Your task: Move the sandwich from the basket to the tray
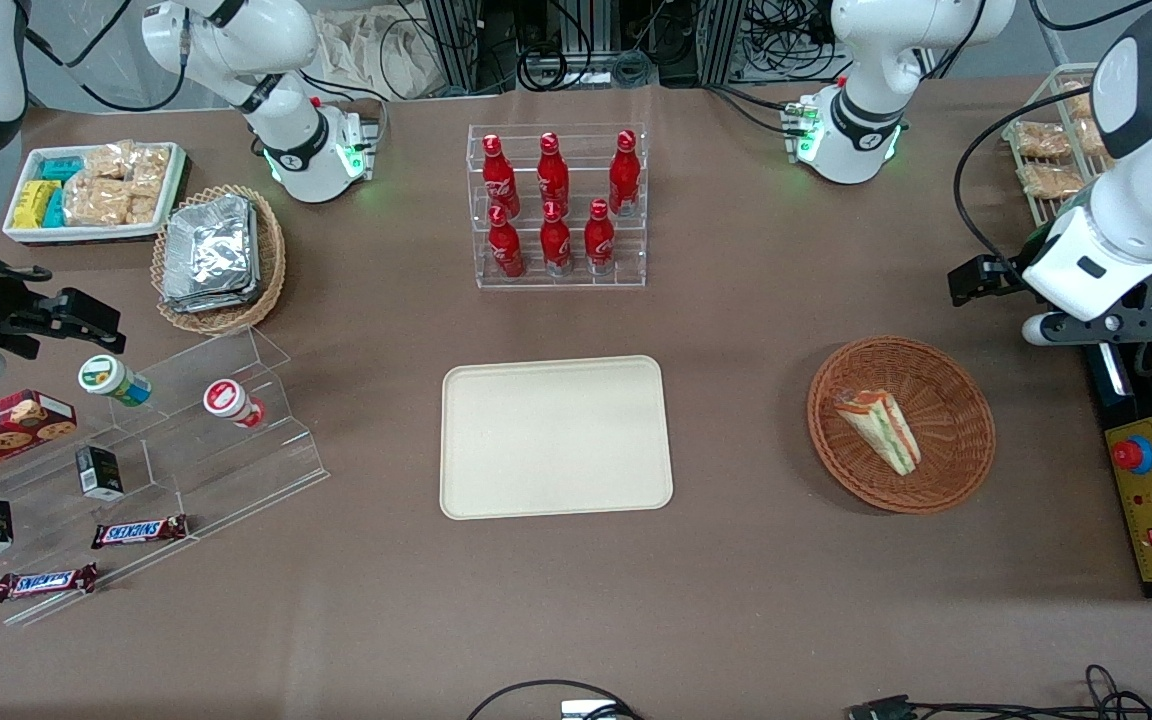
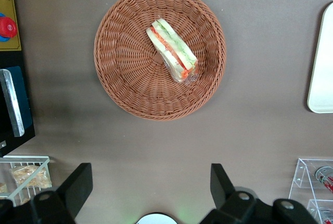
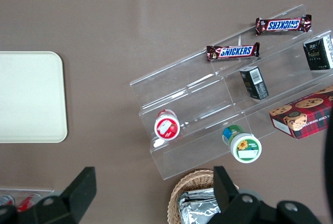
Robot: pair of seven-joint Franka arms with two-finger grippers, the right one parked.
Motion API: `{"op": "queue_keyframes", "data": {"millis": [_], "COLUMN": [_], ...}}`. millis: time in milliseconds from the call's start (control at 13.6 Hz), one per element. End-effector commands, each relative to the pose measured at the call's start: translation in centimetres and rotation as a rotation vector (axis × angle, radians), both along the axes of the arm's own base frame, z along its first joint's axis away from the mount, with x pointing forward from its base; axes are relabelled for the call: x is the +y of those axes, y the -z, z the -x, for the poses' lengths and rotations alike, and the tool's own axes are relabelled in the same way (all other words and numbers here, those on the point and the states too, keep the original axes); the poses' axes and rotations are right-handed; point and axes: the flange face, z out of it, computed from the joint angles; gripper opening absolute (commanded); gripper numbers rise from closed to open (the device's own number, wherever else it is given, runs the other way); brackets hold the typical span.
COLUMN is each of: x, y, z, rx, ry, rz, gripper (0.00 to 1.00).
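The sandwich (image 1: 877,430) lies on its side in the basket (image 1: 966,440), a little off the middle, its long edges running slantwise across the weave. The tray (image 1: 555,437) sits bare, well apart from the basket toward the parked arm's end of the table.

The main risk, as I judge it, is the wrap: clear film is slick, and a wedge narrows to a point, so fingers closing across the thin end may squeeze it out or catch only loose plastic. A grip set square to the table instead of along the slant would meet the corners and turn the sandwich rather than hold it. The basket is shallow and light-looking; a descent that lands on the sloping wall or rim could tip or drag it. Pressing too deep could crush the bread.

The gripper (image 2: 151,185) hangs high above bare table, beside the basket and farther from the front camera than it, not yet over the sandwich. Its fingers (image 2: 78,187) are spread wide with nothing between them, pointing straight down at the cloth. In the front view the arm (image 1: 1126,200) reaches in from the working arm's end of the table, forearm angled down, wrist near the red stop button (image 1: 1132,453).
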Motion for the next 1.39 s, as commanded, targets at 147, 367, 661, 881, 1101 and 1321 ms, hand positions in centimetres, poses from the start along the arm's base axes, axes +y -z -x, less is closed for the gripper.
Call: {"op": "queue_keyframes", "data": {"millis": [147, 367, 661, 881, 1101, 1321], "x": [-0.1, 0.0, -0.3, 0.0, -0.1, -0.6], "y": [-0.6, -0.6, -0.5, -0.4, 1.5, 6.2], "z": [0.2, 0.2, 0.2, -0.5, -1.2, -3.0], "rx": [-0.022, -0.020, -0.022, -0.028, -0.002, 0.049], "ry": [0.007, 0.007, 0.002, -0.012, -0.157, -0.296], "rz": [0.014, 0.014, 0.015, 0.018, -0.002, 0.020], "gripper": [1.00, 1.00, 1.00, 1.00, 1.00, 1.00]}}
